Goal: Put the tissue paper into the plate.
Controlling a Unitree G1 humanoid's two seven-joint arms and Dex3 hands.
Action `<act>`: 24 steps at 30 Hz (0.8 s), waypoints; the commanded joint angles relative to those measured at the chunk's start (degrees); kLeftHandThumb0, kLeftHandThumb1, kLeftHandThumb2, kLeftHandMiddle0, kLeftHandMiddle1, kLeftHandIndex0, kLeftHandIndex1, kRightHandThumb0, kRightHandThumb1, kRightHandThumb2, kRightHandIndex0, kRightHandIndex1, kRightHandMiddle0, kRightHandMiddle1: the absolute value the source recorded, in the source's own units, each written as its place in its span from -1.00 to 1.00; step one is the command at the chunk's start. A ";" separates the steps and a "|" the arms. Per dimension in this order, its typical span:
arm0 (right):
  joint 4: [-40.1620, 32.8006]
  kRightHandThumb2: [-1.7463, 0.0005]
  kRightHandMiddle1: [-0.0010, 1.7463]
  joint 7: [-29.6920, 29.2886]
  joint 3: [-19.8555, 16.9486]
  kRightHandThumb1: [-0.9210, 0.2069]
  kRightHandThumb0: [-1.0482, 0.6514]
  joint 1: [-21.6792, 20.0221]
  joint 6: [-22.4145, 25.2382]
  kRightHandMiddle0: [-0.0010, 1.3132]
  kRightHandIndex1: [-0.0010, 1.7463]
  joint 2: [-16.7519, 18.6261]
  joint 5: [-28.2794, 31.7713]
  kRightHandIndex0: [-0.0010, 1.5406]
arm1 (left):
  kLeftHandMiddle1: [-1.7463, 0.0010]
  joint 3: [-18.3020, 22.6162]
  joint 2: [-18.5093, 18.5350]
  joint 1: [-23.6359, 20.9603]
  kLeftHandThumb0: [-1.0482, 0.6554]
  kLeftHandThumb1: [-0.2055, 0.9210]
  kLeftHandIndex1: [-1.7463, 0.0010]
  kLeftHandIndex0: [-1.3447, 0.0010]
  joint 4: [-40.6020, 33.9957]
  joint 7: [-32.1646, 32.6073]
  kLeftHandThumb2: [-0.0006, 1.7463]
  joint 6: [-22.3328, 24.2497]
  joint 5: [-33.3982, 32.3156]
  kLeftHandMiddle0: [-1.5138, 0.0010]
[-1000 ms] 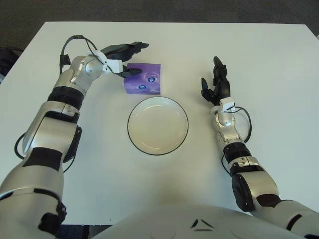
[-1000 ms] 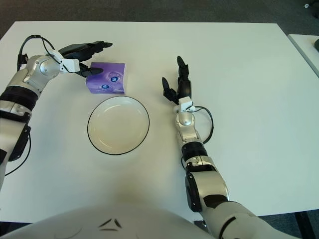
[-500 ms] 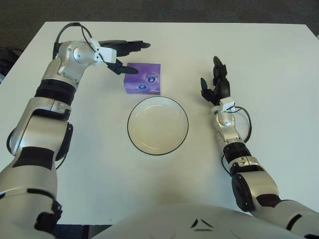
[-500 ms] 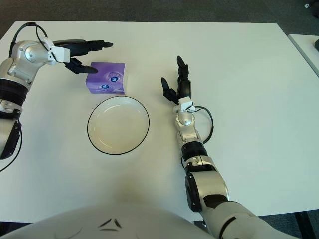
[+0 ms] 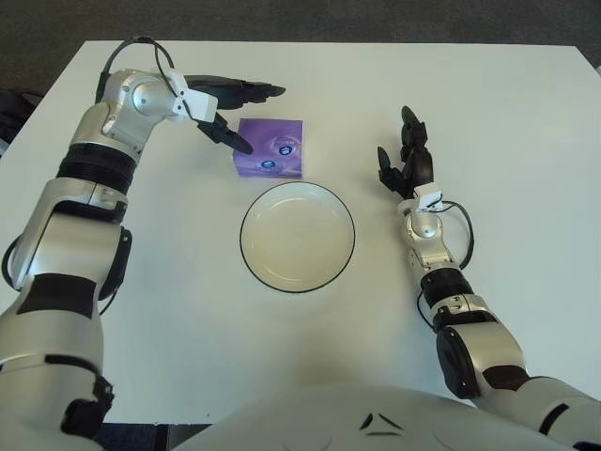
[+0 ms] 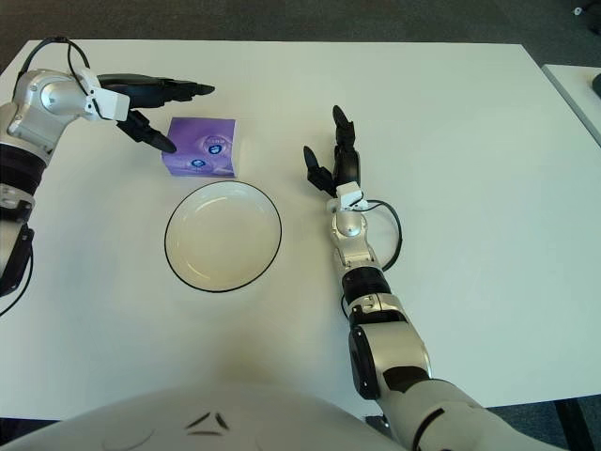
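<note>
A purple tissue pack [image 5: 270, 147] lies flat on the white table just behind the plate [image 5: 298, 236], a white round plate with a dark rim that holds nothing. My left hand [image 5: 235, 111] is open, its fingers spread over the pack's left end: long fingers reach across behind the pack, the thumb points down at its left edge. It holds nothing. My right hand [image 5: 406, 160] rests idle to the right of the plate with fingers pointing away from me.
The white table [image 5: 488, 113] extends wide on all sides. A dark floor lies beyond its far edge.
My left hand rose and drew back to the left, then opened wider over the pack's left end. The pack, the plate and the right hand have not moved.
</note>
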 commanded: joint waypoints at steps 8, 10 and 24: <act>7.47 0.48 -0.63 -0.29 0.60 -1.00 -0.57 7.80 -0.46 -1.00 -0.99 2.64 -0.46 -0.65 | 1.00 -1.71 -0.28 -1.68 -1.00 1.00 1.00 1.00 0.60 0.78 -0.88 0.63 2.88 1.00; 7.52 0.49 -0.63 -0.31 0.54 -1.00 -0.57 7.78 -0.50 -1.00 -0.99 2.70 -0.40 -0.65 | 1.00 -2.04 -0.55 -1.51 -1.00 1.00 1.00 1.00 0.25 1.54 -0.87 0.83 3.69 1.00; 7.72 0.45 -0.64 -2.50 0.86 -1.00 -0.55 7.93 -0.85 -1.00 -1.00 2.45 -1.50 -0.66 | 1.00 -9.56 -2.28 -2.74 -1.00 1.00 1.00 1.00 2.21 18.09 -0.81 1.42 20.28 1.00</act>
